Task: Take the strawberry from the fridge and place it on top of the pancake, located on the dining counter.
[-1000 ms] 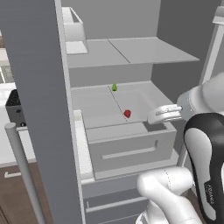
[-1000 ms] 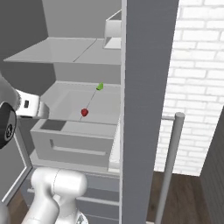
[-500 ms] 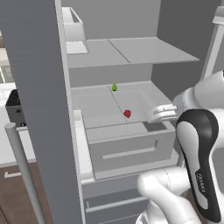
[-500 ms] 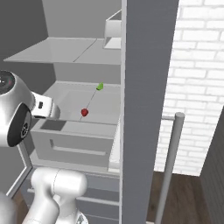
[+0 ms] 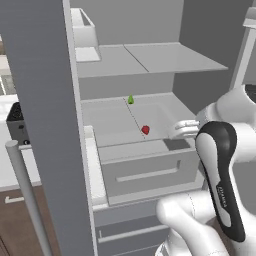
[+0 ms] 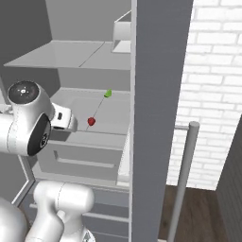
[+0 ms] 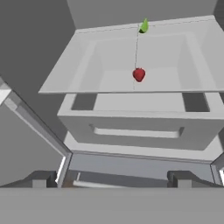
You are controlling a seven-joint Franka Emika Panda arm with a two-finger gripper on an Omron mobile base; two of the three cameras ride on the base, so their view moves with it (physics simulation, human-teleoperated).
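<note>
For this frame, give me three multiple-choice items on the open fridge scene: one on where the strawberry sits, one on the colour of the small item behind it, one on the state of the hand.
1. Where is the strawberry?
A. on the lower fridge shelf above the drawer
B. inside the drawer
C. on the top shelf

2. What colour is the small item behind the strawberry?
A. blue
B. green
C. yellow

3. What is the state of the hand?
A. shut on the strawberry
B. shut and empty
C. open and empty

Answers: 1 A, the fruit lies on the shelf over the drawer. 2 B, it is bright green. 3 C, the fingertips stand wide apart, short of the fruit.
</note>
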